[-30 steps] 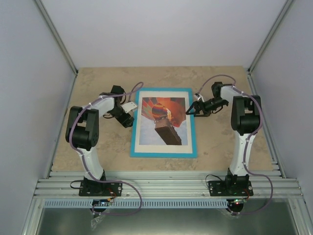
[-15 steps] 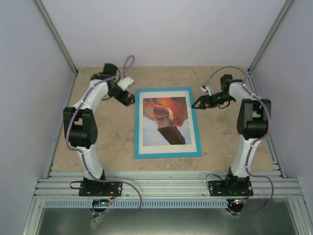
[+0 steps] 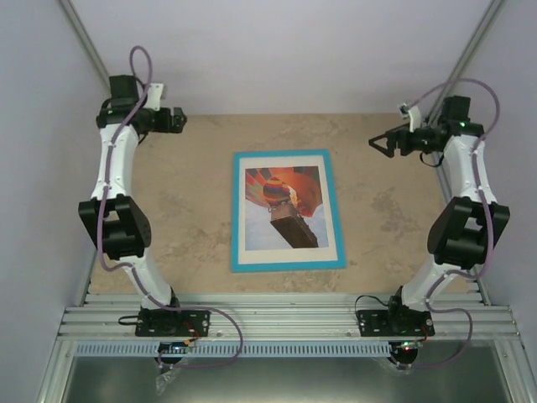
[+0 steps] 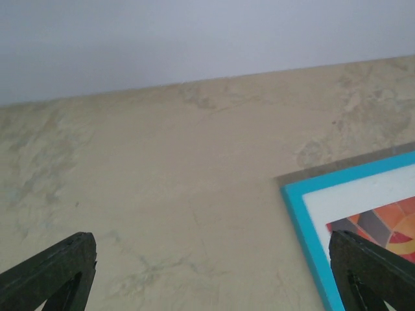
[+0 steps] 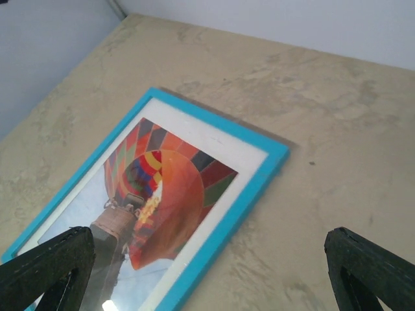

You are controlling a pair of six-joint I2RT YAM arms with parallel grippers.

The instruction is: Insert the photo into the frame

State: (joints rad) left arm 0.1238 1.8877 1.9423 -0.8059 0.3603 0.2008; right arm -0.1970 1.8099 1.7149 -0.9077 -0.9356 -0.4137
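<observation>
2 claws [image 3: 179,120] [image 3: 373,144] withdrew from 1 frame [image 3: 285,154] (1 photo [image 3: 282,206]).

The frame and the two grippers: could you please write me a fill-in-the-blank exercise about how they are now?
1. The frame shows its ____ face upward.
2. The photo inside it shows a hot-air ____.
3. The left gripper and the right gripper have their jaws ____, holding nothing.
Missing words: turquoise; balloon; open.
</observation>
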